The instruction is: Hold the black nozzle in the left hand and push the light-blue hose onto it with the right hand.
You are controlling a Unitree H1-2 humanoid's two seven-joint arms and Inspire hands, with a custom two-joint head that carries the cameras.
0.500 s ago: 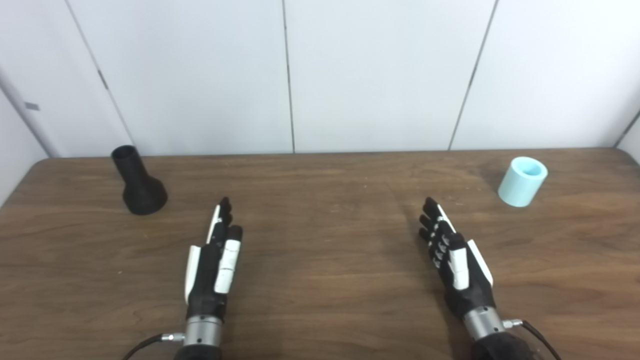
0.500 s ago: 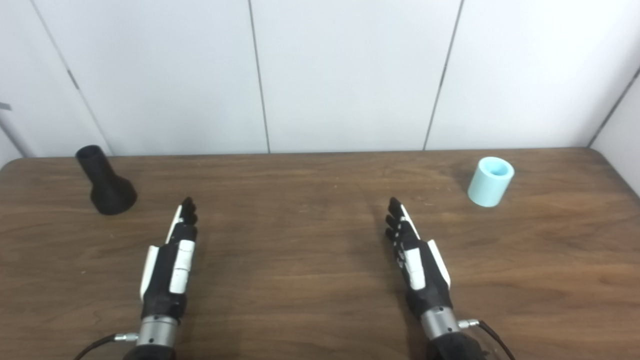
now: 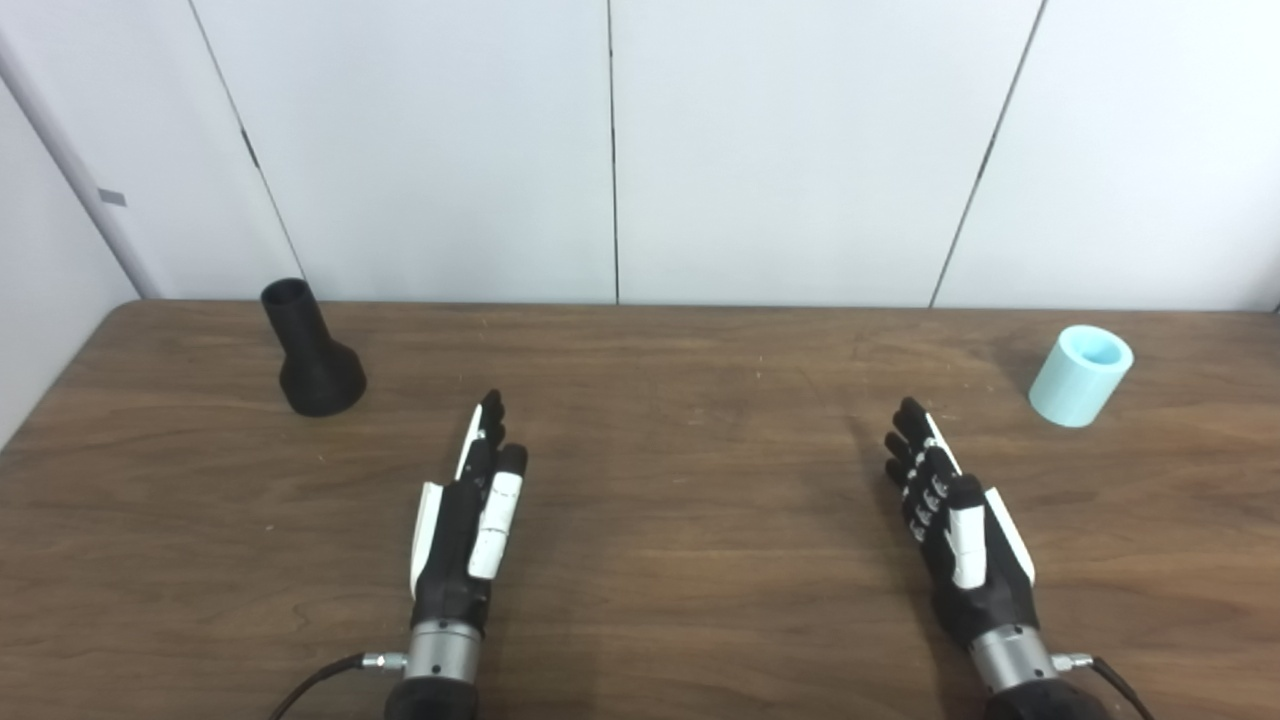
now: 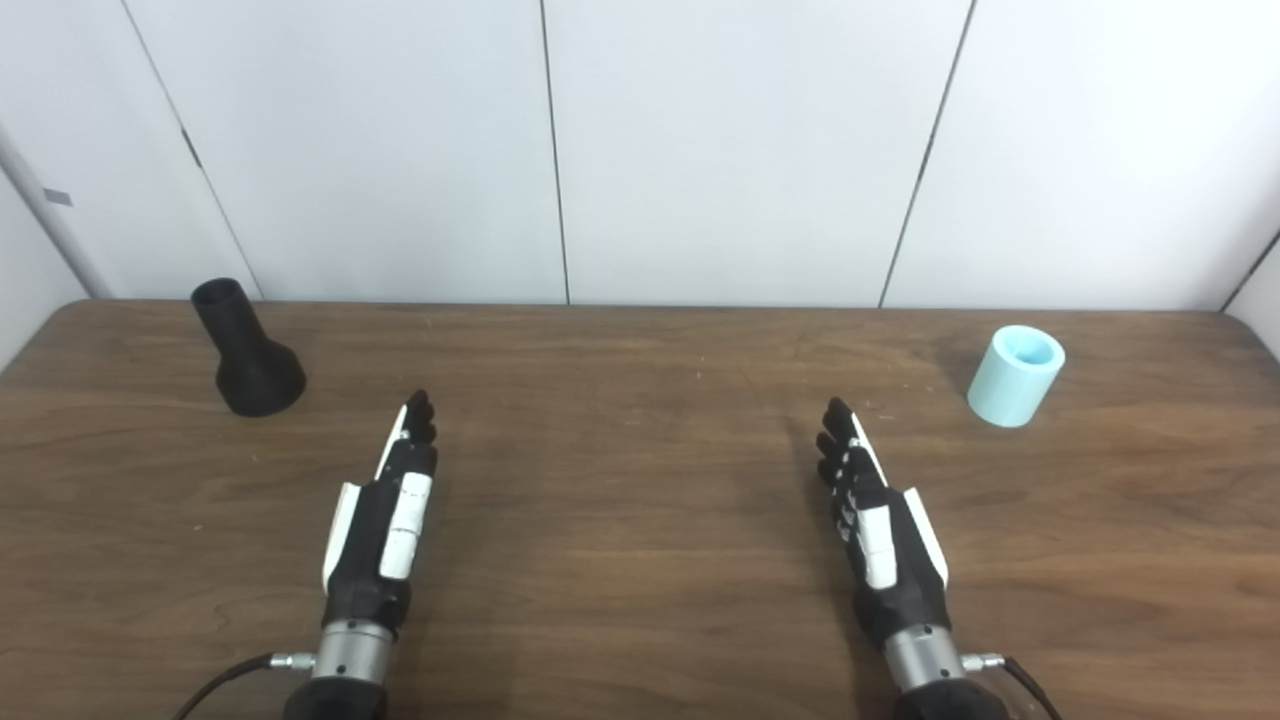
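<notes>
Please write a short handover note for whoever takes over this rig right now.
Left hand: open, holding nothing, over the near table.
Right hand: open, holding nothing.
Black nozzle: upright on its wide base, far left, untouched.
Light-blue hose: short piece standing on end, far right, untouched.
Done: nothing.
Left: grasp the nozzle with the left hand, the hose with the right, push the hose on.

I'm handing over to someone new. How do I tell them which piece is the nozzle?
Look at the wooden table and go to its far left corner by the white wall. The nozzle stands upright there, beyond the open left hand. It is the only black piece: a narrow open neck flaring to a wide base.
</notes>
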